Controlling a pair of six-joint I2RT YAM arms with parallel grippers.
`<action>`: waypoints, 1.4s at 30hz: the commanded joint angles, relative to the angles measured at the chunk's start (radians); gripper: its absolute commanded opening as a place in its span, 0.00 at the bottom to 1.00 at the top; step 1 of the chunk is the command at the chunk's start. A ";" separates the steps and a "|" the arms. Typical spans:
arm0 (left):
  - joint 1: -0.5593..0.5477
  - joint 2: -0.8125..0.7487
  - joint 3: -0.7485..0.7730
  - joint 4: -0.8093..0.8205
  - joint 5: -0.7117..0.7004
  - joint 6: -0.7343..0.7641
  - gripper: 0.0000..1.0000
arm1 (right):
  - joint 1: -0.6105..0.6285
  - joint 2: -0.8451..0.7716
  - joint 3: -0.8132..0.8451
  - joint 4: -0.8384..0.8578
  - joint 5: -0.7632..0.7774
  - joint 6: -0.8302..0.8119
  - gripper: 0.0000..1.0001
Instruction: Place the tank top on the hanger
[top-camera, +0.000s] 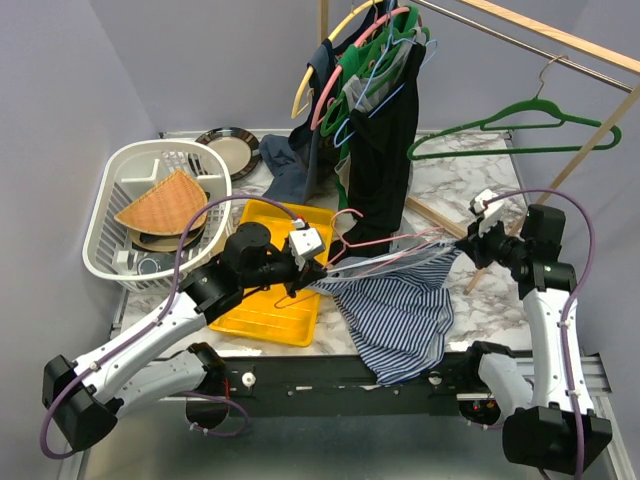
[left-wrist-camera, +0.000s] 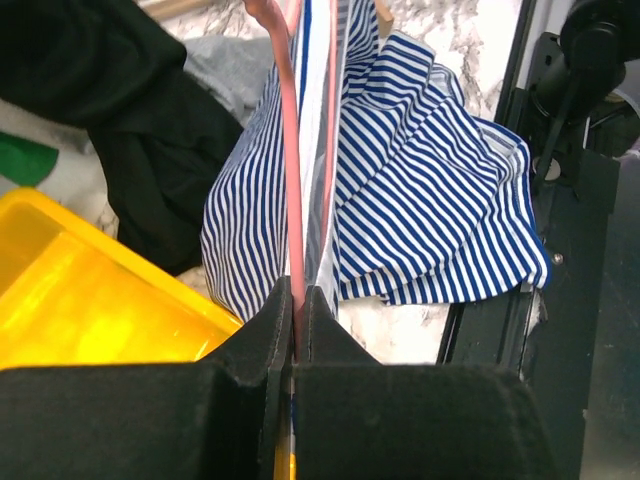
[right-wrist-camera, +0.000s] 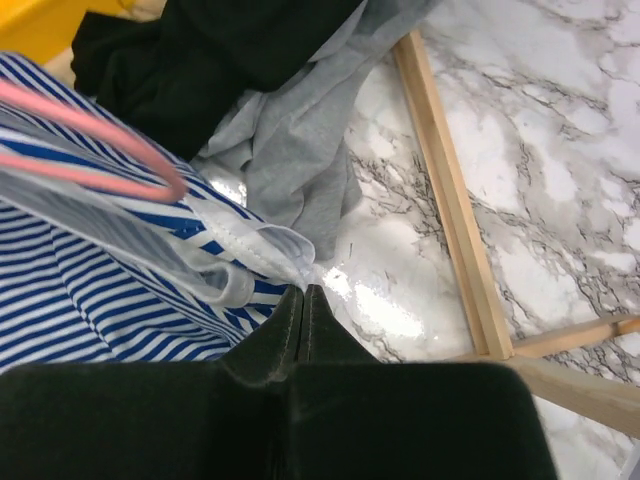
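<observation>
your left gripper (left-wrist-camera: 298, 295) is clamped on the hanger (left-wrist-camera: 287, 150), your right gripper (right-wrist-camera: 303, 292) pinches a white edge of the tank top (top-camera: 400, 310), which stretches left-to-right between them along the hanger's arm and sags over the table's (top-camera: 500, 300) near edge.

Tank top and hanger: raised, stretched, lying together

The small sleeveless navy-and-white striped cloth tank top (top-camera: 400, 310) has its white-edged upper hem pulled taut from left to right; its body hangs crumpled over the near edge of the white marble table (top-camera: 450, 190); the thin pale-pink triangular clothes hanger (top-camera: 385, 243) lies nearly flat along that hem, hook towards the back, one rounded shoulder on the striped cloth.
</observation>
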 joint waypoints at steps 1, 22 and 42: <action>0.013 -0.042 -0.027 -0.001 0.090 0.091 0.00 | -0.044 0.024 0.065 0.031 -0.021 0.112 0.00; 0.015 -0.002 0.010 -0.049 -0.026 0.119 0.00 | -0.069 -0.003 0.145 0.004 0.044 0.130 0.00; -0.002 0.194 0.180 -0.081 0.038 0.111 0.00 | -0.024 -0.040 0.251 -0.199 -0.475 0.123 0.01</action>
